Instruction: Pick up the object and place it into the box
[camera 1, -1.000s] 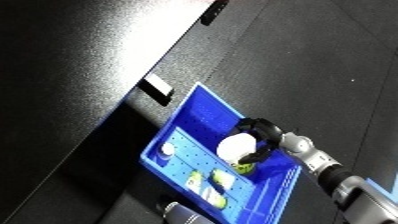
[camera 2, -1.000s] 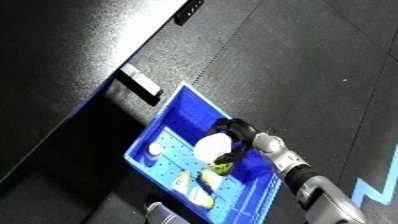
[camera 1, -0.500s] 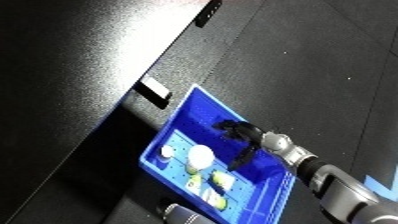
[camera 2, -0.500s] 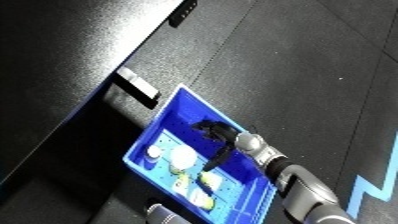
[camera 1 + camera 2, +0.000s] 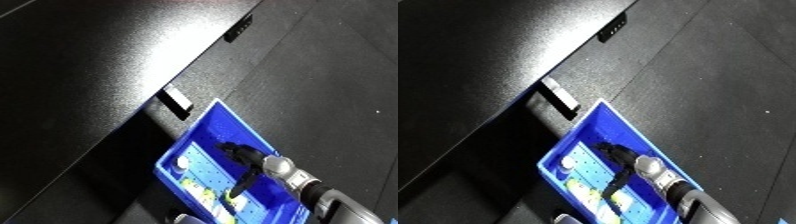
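One robot hand, the right [image 5: 242, 159], reaches into the blue bin [image 5: 233, 131] from the near right, fingers straight and empty | white object [image 5: 182, 162] lies at the bin's left end | bin sits beside the black desk [image 5: 80, 75] | left robot hand unseen

There was one blue bin [image 5: 233, 128]. In it lay one round white object [image 5: 183, 163] near the left corner, and at least one more pale, yellowish-green item [image 5: 216, 196] toward the near end; how many of those there were could not be told, since the arm covered part of them. One black hand [image 5: 242, 159] on one silver forearm [image 5: 300, 177] reached into the bin. One small white-and-black block [image 5: 560, 98] lay at the edge of the one dark table [image 5: 80, 85].
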